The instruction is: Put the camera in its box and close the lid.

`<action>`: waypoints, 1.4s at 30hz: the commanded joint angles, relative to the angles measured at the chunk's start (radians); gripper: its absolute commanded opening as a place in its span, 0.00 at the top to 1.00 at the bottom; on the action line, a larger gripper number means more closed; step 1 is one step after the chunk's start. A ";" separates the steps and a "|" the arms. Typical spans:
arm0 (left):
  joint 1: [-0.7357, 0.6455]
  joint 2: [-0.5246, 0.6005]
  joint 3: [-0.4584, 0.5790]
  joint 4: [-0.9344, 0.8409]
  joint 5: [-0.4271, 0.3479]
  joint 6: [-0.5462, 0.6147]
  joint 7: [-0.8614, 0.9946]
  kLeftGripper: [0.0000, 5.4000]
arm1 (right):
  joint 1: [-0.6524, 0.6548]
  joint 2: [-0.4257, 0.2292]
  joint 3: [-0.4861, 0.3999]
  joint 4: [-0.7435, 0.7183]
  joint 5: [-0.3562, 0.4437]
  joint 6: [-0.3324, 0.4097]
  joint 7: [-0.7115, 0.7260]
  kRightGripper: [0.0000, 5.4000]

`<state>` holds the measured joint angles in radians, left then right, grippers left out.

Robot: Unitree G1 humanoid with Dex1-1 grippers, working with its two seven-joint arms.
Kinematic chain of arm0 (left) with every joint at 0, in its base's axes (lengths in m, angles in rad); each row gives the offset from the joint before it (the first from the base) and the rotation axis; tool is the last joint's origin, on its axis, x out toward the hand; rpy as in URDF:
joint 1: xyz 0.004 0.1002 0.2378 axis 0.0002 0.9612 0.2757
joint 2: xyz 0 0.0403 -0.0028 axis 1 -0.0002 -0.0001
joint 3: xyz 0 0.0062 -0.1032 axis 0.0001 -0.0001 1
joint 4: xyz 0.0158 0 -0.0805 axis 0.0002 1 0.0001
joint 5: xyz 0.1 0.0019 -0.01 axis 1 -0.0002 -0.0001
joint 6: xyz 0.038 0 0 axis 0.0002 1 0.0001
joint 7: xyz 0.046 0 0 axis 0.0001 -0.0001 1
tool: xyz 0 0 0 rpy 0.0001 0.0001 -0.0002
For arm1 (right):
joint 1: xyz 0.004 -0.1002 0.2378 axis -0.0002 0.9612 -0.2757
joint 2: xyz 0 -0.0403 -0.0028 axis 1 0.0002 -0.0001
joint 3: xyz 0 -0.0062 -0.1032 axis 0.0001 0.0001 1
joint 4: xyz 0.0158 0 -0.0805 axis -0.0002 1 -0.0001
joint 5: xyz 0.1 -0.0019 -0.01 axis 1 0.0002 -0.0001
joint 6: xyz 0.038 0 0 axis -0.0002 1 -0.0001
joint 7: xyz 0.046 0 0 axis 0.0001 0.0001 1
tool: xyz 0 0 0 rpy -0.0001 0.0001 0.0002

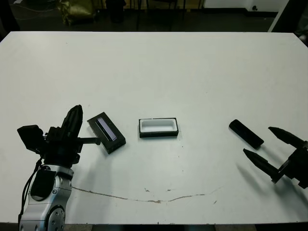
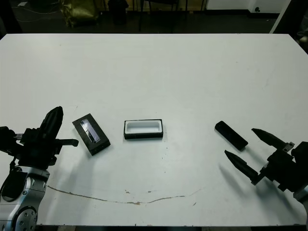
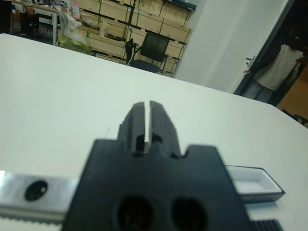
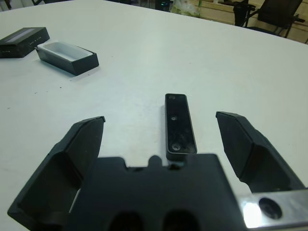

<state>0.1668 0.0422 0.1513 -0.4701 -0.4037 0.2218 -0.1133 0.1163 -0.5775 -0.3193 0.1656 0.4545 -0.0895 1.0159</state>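
The slim black camera (image 1: 246, 133) lies flat on the white table at the right. My right gripper (image 1: 257, 140) stands open just short of it, and in the right wrist view the camera (image 4: 180, 126) lies between the lines of the two spread fingers, untouched. The box (image 1: 159, 128), a black tray with a white lining, sits empty near the table's middle. To its left the lid (image 1: 106, 133) lies askew with its glossy stripe facing up. My left gripper (image 1: 77, 109) hovers left of the lid, shut on nothing.
A thin brown scratch (image 1: 154, 199) runs along the table (image 1: 154, 72) near its front edge. Beyond the far edge are a dark floor, an office chair (image 3: 149, 50) and wooden shelving (image 3: 110, 19).
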 commanded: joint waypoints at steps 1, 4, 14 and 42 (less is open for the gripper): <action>0.015 0.009 0.003 0.009 0.001 0.022 0.004 1.00 | -0.009 -0.017 0.014 0.033 -0.028 0.002 -0.006 0.00; 0.016 0.009 0.002 0.010 0.004 0.019 0.004 1.00 | -0.035 -0.018 0.016 0.075 -0.033 0.000 0.001 0.00; 0.015 0.010 0.000 0.012 0.016 0.013 0.001 1.00 | -0.142 -0.028 0.036 0.287 -0.071 -0.084 0.066 0.00; 0.019 0.009 0.001 0.014 0.018 0.014 -0.003 1.00 | -0.421 0.006 0.185 0.907 -0.185 -0.081 0.230 0.12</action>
<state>0.1706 0.0422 0.1503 -0.4680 -0.3907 0.2235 -0.1190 -0.3775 -0.6199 -0.1800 1.0133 0.3327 -0.2482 1.2575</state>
